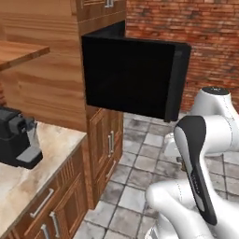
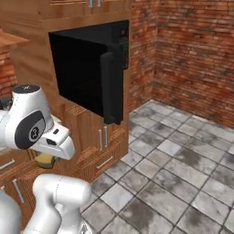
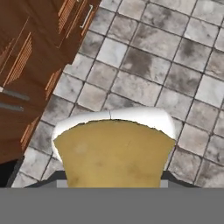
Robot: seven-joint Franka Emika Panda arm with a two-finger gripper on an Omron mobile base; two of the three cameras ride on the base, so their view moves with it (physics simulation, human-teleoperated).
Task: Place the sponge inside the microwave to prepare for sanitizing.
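Note:
The mustard-yellow sponge (image 3: pixel 114 153) sits right in front of the hand camera, over the tiled floor, and covers the fingertips. My gripper (image 2: pixel 47 156) is shut on it; in the right base view the sponge (image 2: pixel 45 160) peeks out yellow under the white hand, low and left of the cabinets. The black microwave (image 2: pixel 121 43) is built into the wooden cabinet wall above. Its wide dark door (image 1: pixel 130 74) stands swung open into the room, seen at an angle in the right base view. The hand is well below the microwave's opening.
A black coffee machine (image 1: pixel 16 135) stands on the beige counter (image 1: pixel 28 179) at the left. Wooden drawers and cabinet doors (image 1: pixel 105 147) run under the microwave. Grey floor tiles (image 2: pixel 183 160) stretch to the right up to a brick wall (image 2: pixel 196 55).

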